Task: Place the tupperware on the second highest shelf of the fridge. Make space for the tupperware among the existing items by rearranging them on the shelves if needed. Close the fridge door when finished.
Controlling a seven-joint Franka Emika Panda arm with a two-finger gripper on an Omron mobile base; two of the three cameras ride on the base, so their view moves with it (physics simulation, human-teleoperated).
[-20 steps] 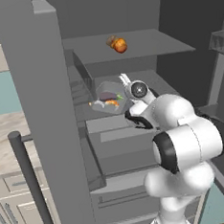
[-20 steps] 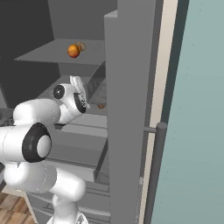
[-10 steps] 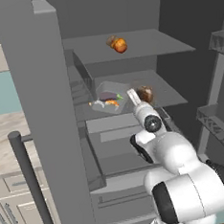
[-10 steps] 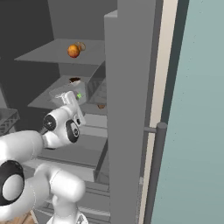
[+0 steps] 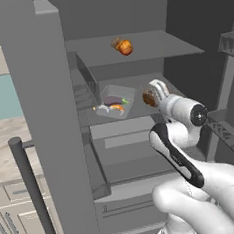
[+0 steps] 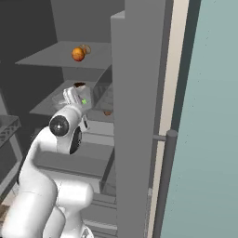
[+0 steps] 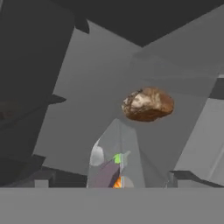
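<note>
The open fridge point(image 5: 44, 120) shows a dark grey cavity with stacked grey boards. On the second highest shelf point(image 5: 138, 112) lies the tupperware point(image 5: 116, 101), a shallow clear-pale tray holding a purple eggplant and orange shrimp; its long axis runs roughly front to back, slightly angled. Just beside it on the same shelf sits a brown food point(image 5: 148, 98), partly covered by the arm in the left base view. An orange food point(image 5: 125, 47) rests on the top shelf point(image 5: 148, 46). The gripper point(image 7: 118, 179) hovers just short of the tray, jaws spread wide and holding nothing; the hand view cuts off the tray's near end.
</note>
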